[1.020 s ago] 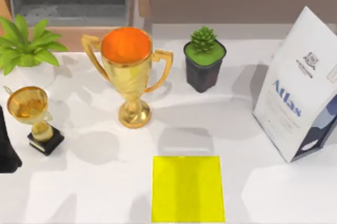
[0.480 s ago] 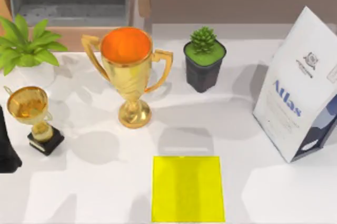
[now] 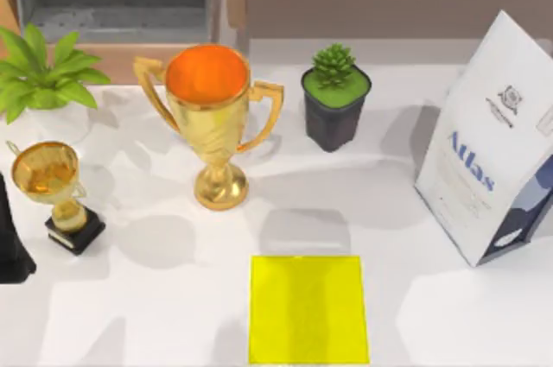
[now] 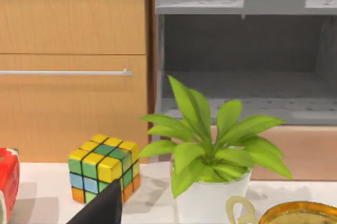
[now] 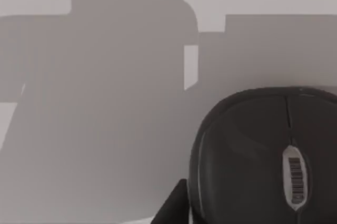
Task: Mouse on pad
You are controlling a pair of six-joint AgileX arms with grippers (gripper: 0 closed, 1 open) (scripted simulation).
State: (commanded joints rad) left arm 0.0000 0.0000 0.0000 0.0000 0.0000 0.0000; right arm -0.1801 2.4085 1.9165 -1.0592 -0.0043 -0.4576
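The pad (image 3: 308, 308) is a flat bright-yellow square at the table's front edge, a little right of centre, with nothing on it. The mouse (image 5: 266, 155) is black, with a ribbed scroll wheel, and lies on the white table close under my right wrist camera. A dark part of my right gripper (image 5: 174, 208) shows right beside the mouse's edge; whether it touches is unclear. My left arm (image 3: 10, 242) sits at the table's left edge beside the small trophy, and a dark tip of its gripper (image 4: 100, 211) shows in the left wrist view.
A big gold trophy (image 3: 212, 117) stands behind the pad, with a small trophy (image 3: 52, 181) and leafy plant (image 3: 39, 73) at left. A succulent pot (image 3: 335, 99) and white Atlas bag (image 3: 488, 142) stand at right. A colour cube (image 4: 105, 166) sits near the plant.
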